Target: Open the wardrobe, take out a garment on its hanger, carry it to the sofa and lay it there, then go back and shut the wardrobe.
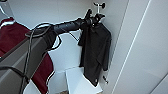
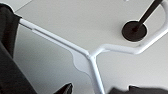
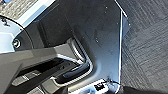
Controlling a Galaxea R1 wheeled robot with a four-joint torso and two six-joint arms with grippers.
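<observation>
Black garment [image 1: 96, 50] on hanger [image 1: 98, 7], inside open wardrobe [image 1: 140, 45]; left gripper [image 1: 96, 18] at collar for lift-off, jaws open.

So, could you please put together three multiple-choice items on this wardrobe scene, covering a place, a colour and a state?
1. Where is the left end effector in the head view?
A. Up at the top of the black garment, by the hanger
B. Down by the garment's hem
C. On the maroon jacket

2. What colour is the hanger in the left wrist view?
A. Black
B. White
C. Maroon

3. What state is the black garment in?
A. Folded on a shelf
B. Lying on the floor
C. Hanging limp inside the wardrobe

Answers: 1 A, the arm reaches to the garment's collar under the hook. 2 B, its thin arms show pale against the wardrobe's wall. 3 C, it drapes straight down with its hem free.
</observation>
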